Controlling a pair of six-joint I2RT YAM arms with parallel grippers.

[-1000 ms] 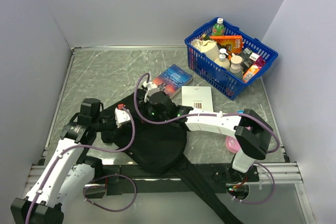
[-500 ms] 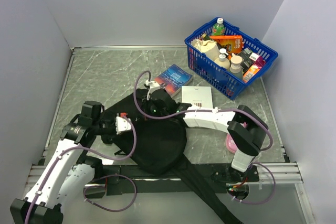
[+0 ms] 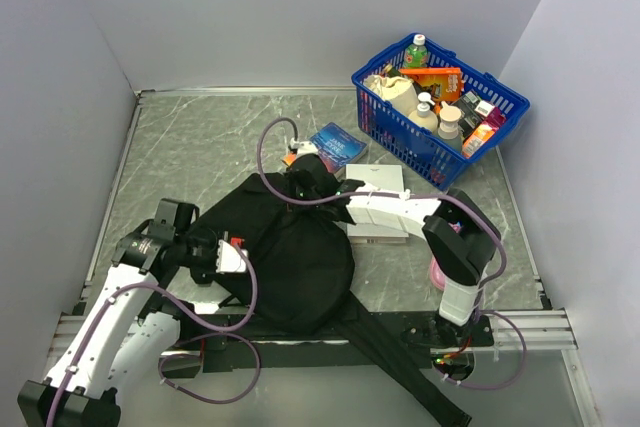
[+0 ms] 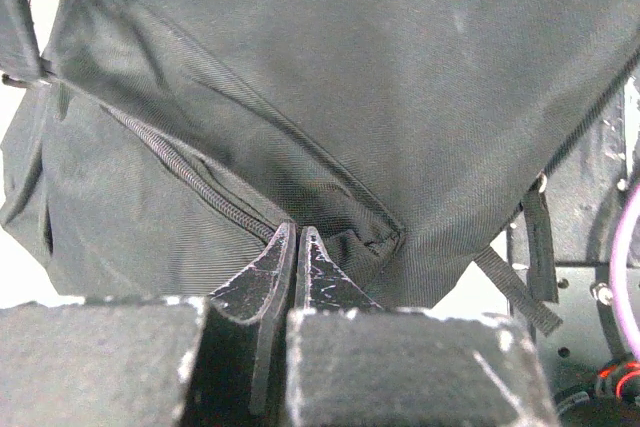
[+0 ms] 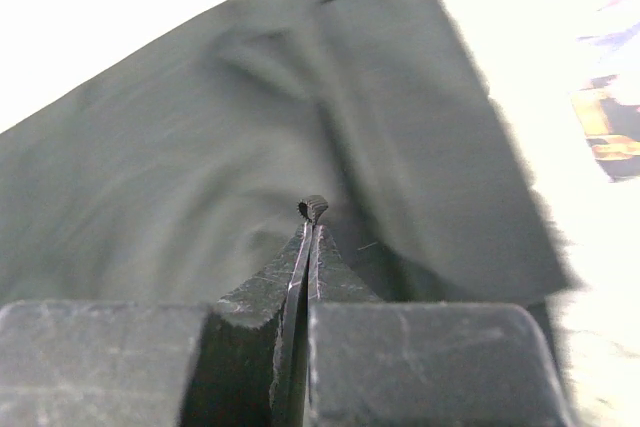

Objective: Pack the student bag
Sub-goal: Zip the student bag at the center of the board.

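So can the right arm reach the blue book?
Probably not yet: the blue book lies just beyond the right gripper, nothing between, but that gripper is shut on the student bag.

table (image 3: 200, 137) | student bag (image 3: 290, 257) | blue book (image 3: 338, 142) | white book (image 3: 388, 177) | basket (image 3: 420, 147)

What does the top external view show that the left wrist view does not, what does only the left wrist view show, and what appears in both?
Only the top external view shows the blue basket full of items, the blue book and the white book. Only the left wrist view shows a zipper and the left fingers closed together at its end. Both show the black bag, which fills most of the wrist view.
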